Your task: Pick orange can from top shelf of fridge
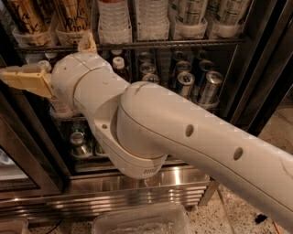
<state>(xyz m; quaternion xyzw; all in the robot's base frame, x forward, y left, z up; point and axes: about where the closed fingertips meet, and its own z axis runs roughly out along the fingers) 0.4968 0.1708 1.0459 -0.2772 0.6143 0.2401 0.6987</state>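
Observation:
Tall golden-orange cans with dark scrawled lettering (27, 18) stand in clear trays at the left end of the top shelf (183, 44), a dark wire rack; a second one (73, 16) is beside it. My gripper (55, 61) is below and in front of these cans, at the level of the rack's front edge. One tan finger (23, 80) points left and the other (87, 43) points up toward the shelf. They are spread apart and hold nothing. My white arm (183, 137) covers the middle of the fridge.
Water bottles (112, 18) and pale cans (190, 13) fill the rest of the top shelf. Below are brown white-capped bottles (119, 66), blue-and-silver cans (210, 87) and short cans (78, 144). Black door frames (261, 82) flank the opening. A clear bin (142, 221) lies on the floor before the steel base (137, 192).

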